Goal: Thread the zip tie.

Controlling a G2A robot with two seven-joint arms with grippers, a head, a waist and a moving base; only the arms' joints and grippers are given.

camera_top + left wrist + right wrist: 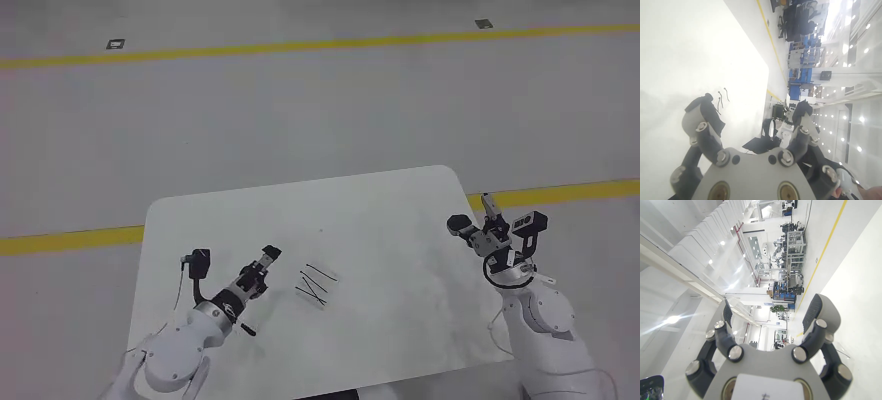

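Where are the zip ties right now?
In the top view the zip ties lie near the middle of the table, just beyond the left gripper, not touching it.

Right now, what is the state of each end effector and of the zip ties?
zip ties: loose on the table, none looped, some crossing.
left end effector: open, empty, close to the zip ties.
right end effector: open, empty, by the table's edge.

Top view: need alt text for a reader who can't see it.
A few thin black plastic zip ties lie loose on the white rounded-corner table, just ahead of the open left gripper. The open right gripper sits at the table's right edge, apart from them.
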